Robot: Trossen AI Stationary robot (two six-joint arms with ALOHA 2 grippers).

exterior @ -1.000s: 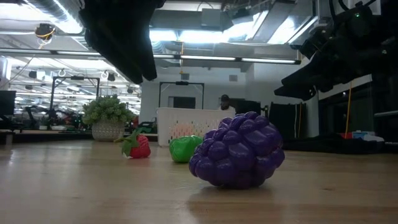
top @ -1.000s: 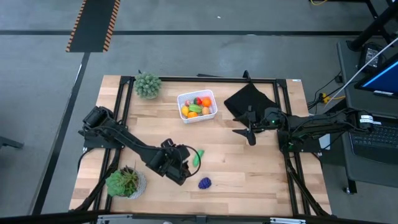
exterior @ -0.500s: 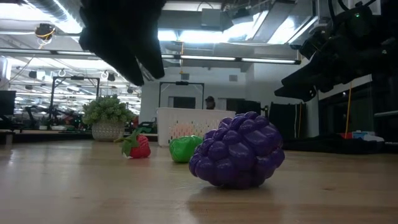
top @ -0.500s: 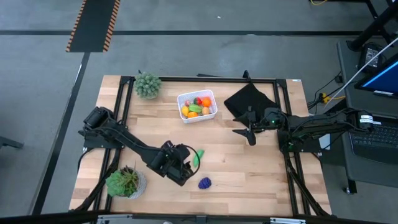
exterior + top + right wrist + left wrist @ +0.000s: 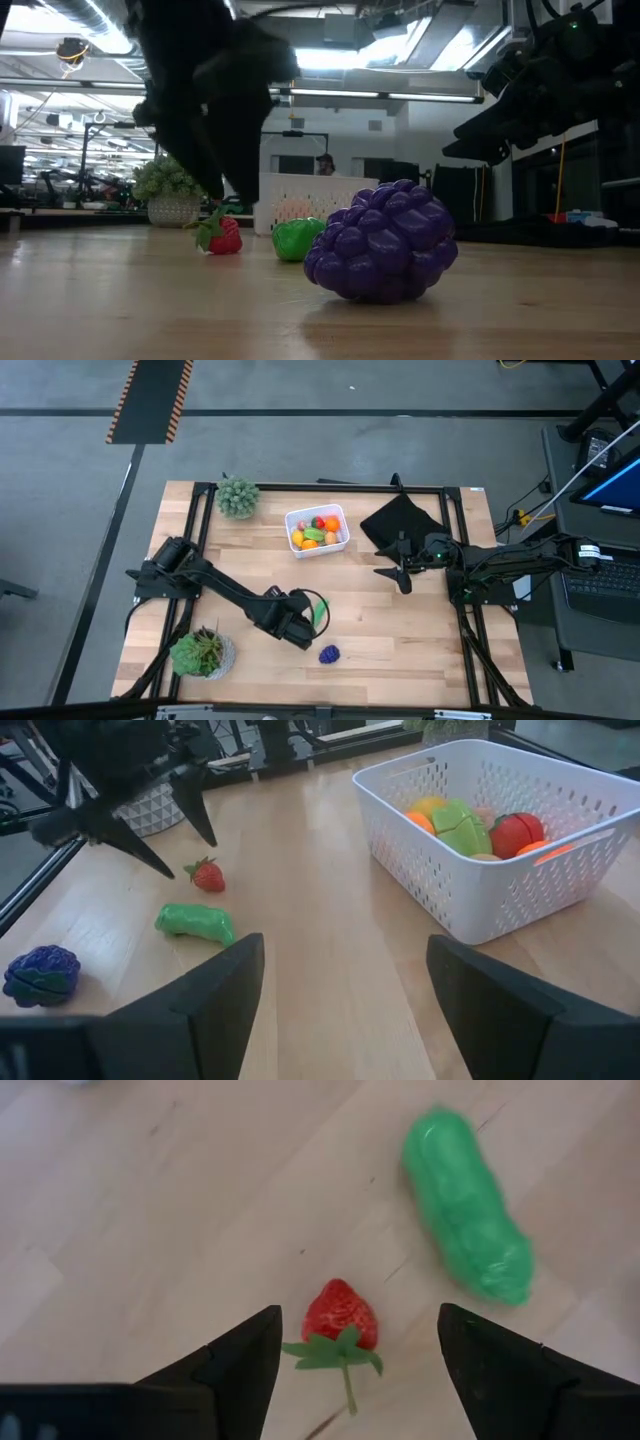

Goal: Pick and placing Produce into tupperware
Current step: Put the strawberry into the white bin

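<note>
1. The left gripper point(image 5: 350, 1355) hangs low over the bench point(image 5: 400, 635), fingers apart and holding nothing. Between them, in the left wrist view, lies the strawberry point(image 5: 339, 1312). That lineup suggests a straight-down approach to pick it up.
2. The strawberry rests on its side on the wood. Its green leaves and stem point back toward the gripper and its red tip points away. Its long axis therefore runs roughly along the gripper's line of sight, and the fingers stand to either side of its body.
3. Just beside it lies the green pepper point(image 5: 465, 1205), a stubby, elongated piece. Its long axis is set at an angle to the strawberry's. It lies outside the span of the fingers, so a closing grip should not catch it.
4. The purple grapes point(image 5: 329, 654) sit near the front edge of the bench, apart from the other two loose pieces. They form a rounded cluster with no clear long axis.
5. The white tub point(image 5: 318, 531) stands toward the back of the bench, well away from the loose pieces. It already holds several yellow, orange, red and green pieces. Judging by this, most of the job is done.
6. The right gripper point(image 5: 398, 565) waits above the bench beside the black cloth point(image 5: 400, 520), fingers apart and empty, clear of the left arm's working area.
</note>
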